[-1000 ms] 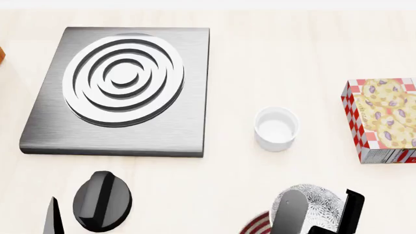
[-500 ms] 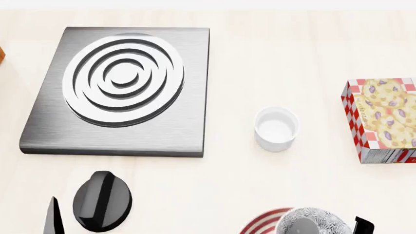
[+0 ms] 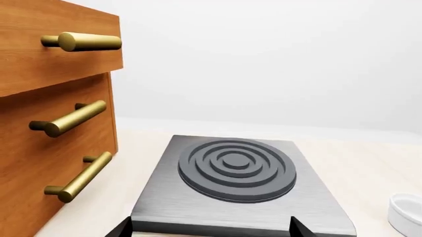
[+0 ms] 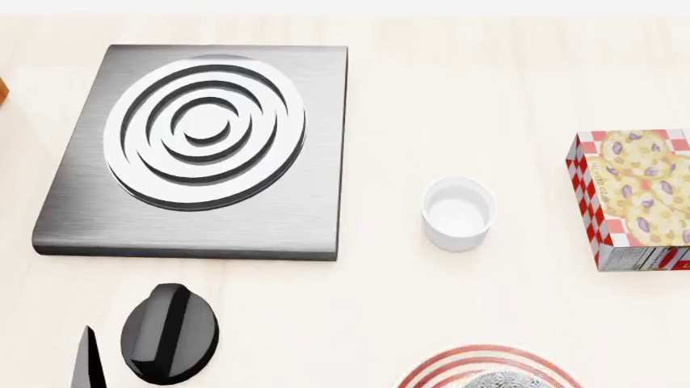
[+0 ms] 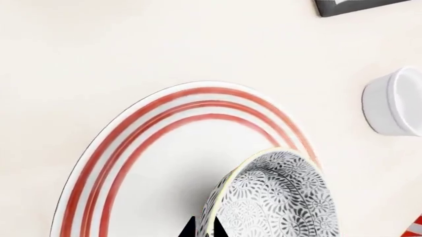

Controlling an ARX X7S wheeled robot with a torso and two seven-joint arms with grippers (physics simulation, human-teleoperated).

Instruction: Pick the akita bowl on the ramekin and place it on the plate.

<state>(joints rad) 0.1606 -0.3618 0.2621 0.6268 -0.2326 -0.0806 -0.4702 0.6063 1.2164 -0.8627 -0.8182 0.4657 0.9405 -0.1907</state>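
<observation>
A pale wooden countertop (image 4: 453,97) is stretching out under a white wall, with a brushed-steel hob (image 4: 205,149) lying flat on it and a wooden drawer unit with brass handles (image 3: 53,123) standing just beside the hob on the left. A red-checked cookie box (image 4: 636,198) is sitting at the right edge, and the ramekin (image 4: 458,213) is standing empty on the bare counter between the hob and the box.

The akita bowl (image 5: 277,200) is hanging tilted over the plate (image 5: 142,165), inside the red rings and towards the plate's near side; whether it is touching the plate I cannot tell. From the head camera only a sliver of its speckled wall (image 4: 505,380) is showing at the bottom edge. The right gripper (image 5: 201,228) is pinching the bowl's rim, two dark fingertips sitting close together either side of the thin wall.

The bowl looks like glazed ceramic: stiff, smooth, fairly light, and liable to chip if dropped. The rim looks like the sensible place to hold it, one finger inside and one outside, though a glossy wall could be slipping under a weak pinch.

The left gripper (image 3: 207,229) is idling near the hob's edge, its tips standing wide apart with nothing between them.
</observation>
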